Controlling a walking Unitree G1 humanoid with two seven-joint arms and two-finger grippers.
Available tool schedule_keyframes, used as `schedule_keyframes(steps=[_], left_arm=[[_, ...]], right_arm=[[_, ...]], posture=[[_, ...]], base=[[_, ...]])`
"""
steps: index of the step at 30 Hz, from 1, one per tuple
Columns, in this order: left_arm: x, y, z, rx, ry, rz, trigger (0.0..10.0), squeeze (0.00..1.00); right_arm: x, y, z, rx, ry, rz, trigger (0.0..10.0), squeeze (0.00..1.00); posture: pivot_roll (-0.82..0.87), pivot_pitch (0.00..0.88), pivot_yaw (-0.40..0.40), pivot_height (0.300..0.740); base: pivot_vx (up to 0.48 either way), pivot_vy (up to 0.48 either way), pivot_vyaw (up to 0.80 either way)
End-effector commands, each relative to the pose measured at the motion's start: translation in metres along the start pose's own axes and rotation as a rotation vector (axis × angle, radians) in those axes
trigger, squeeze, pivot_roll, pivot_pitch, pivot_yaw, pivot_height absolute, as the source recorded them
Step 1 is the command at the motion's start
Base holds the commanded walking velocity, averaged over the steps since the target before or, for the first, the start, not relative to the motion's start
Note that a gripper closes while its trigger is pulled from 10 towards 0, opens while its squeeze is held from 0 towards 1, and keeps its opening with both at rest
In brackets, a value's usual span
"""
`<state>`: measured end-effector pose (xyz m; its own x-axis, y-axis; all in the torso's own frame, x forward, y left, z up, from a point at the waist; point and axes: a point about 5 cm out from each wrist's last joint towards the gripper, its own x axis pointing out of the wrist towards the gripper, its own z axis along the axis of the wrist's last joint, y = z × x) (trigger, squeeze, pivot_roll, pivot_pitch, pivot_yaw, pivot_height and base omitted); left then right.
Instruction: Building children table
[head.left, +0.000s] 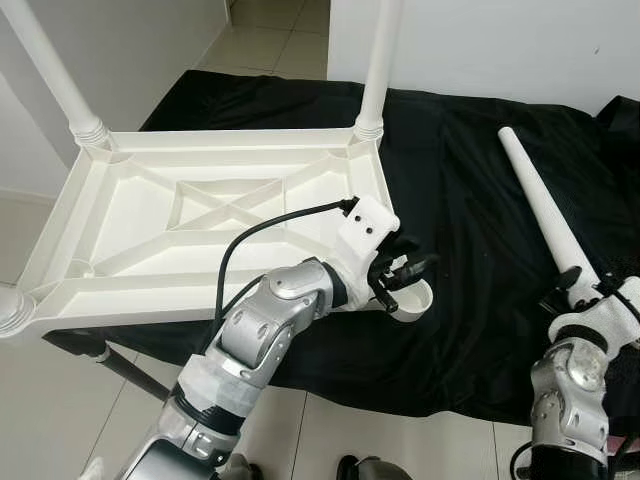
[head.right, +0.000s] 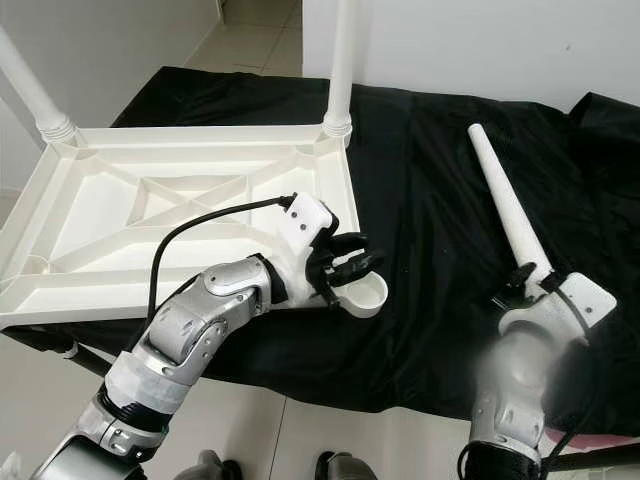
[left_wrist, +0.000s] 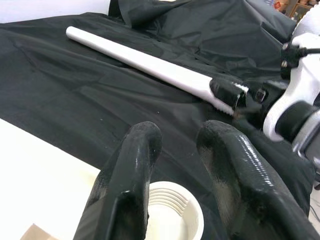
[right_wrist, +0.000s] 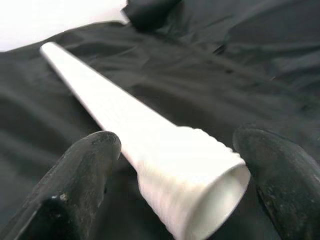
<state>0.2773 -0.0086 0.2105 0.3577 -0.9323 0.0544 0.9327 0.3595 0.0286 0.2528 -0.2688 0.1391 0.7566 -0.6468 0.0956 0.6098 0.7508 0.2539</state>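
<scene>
Your inverted white tabletop (head.left: 200, 215) sat on black cloth (head.left: 470, 230), two legs already fitted at far corners. Your left gripper (head.left: 400, 272) hovered over tabletop's near-right socket (head.left: 410, 302), fingers slightly parted, empty. Right of tabletop, your right gripper (right_wrist: 170, 165) straddled loose leg (head.left: 540, 205), fingers wide, not clamped.

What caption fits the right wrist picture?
White table leg lying on black cloth, threaded end between the right gripper's open jaws.

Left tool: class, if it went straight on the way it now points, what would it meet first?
Most likely the black cloth, just past the empty threaded socket beneath its fingers. Further along that line lies the loose white leg, whose thick end sits between the right tool's fingers. Depth is uncertain.
</scene>
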Motion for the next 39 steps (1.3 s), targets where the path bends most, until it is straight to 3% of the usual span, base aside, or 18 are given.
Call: schedule_keyframes(steps=[1, 2, 4, 5, 6, 9, 13, 21, 28, 33, 34, 39], left_arm=[[0.001, -0.002, 0.004, 0.01, -0.014, -0.059, 10.0, 0.0], [0.002, -0.001, 0.005, 0.009, -0.019, -0.052, 10.0, 0.0], [0.002, -0.001, 0.005, 0.009, -0.02, -0.051, 10.0, 0.0], [0.002, 0.0, 0.006, 0.008, -0.022, -0.048, 10.0, 0.0], [0.002, 0.0, 0.006, 0.008, -0.022, -0.048, 10.0, 0.0], [0.003, 0.002, 0.008, 0.008, -0.03, -0.042, 10.0, 0.0], [0.004, 0.002, 0.01, 0.008, -0.034, -0.043, 10.0, 0.0], [0.006, 0.002, 0.011, 0.011, -0.039, -0.046, 10.0, 0.0], [0.006, -0.004, 0.008, 0.017, -0.029, -0.085, 10.0, 0.0], [-0.013, -0.005, -0.021, 0.02, 0.069, -0.105, 10.0, 0.0], [-0.022, -0.004, -0.029, 0.006, 0.099, -0.092, 10.0, 0.0], [-0.03, -0.001, -0.031, 0.001, 0.094, -0.058, 10.0, 0.0]], right_arm=[[-0.011, 0.01, -0.012, 0.024, 0.071, 0.045, 10.0, 0.0], [-0.02, 0.022, -0.012, 0.061, 0.076, 0.108, 10.0, 0.0], [-0.022, 0.024, -0.011, 0.068, 0.074, 0.123, 10.0, 0.0], [-0.03, 0.039, -0.006, 0.092, 0.051, 0.239, 10.0, 0.0], [-0.03, 0.039, -0.006, 0.092, 0.051, 0.239, 10.0, 0.0], [-0.054, 0.068, 0.009, 0.152, -0.008, 0.5, 10.0, 0.0], [-0.059, 0.072, 0.015, 0.16, -0.037, 0.573, 10.0, 0.0], [-0.046, 0.066, 0.017, 0.13, -0.05, 0.551, 10.0, 0.0], [-0.017, 0.057, 0.021, 0.023, -0.084, 0.468, 10.0, 0.0], [-0.002, 0.054, 0.014, -0.06, -0.062, 0.412, 10.0, 0.0], [0.002, 0.057, 0.012, -0.08, -0.057, 0.434, 10.0, 0.0], [0.006, 0.063, 0.005, -0.112, -0.035, 0.489, 10.0, 0.0]], posture=[[-0.06, 0.136, -0.006, 0.74], [-0.06, 0.135, -0.008, 0.74], [-0.06, 0.135, -0.008, 0.74], [-0.07, 0.135, -0.007, 0.74], [-0.07, 0.135, -0.007, 0.74], [-0.07, 0.133, -0.005, 0.74], [-0.07, 0.132, -0.004, 0.74], [-0.07, 0.128, -0.002, 0.74], [-0.07, 0.126, -0.006, 0.74], [-0.06, 0.124, -0.016, 0.74], [-0.07, 0.124, -0.019, 0.74], [-0.07, 0.128, -0.033, 0.74]], base=[[0.0, 0.0, 0.0], [0.0, 0.0, 0.0], [0.0, 0.0, 0.0], [0.0, 0.0, 0.0], [0.0, 0.0, 0.0], [0.0, 0.0, 0.0], [0.0, 0.0, 0.0], [0.0, 0.0, 0.0], [0.0, 0.0, 0.0], [0.0, 0.0, 0.0], [0.0, 0.0, 0.0], [0.0, 0.0, 0.0]])
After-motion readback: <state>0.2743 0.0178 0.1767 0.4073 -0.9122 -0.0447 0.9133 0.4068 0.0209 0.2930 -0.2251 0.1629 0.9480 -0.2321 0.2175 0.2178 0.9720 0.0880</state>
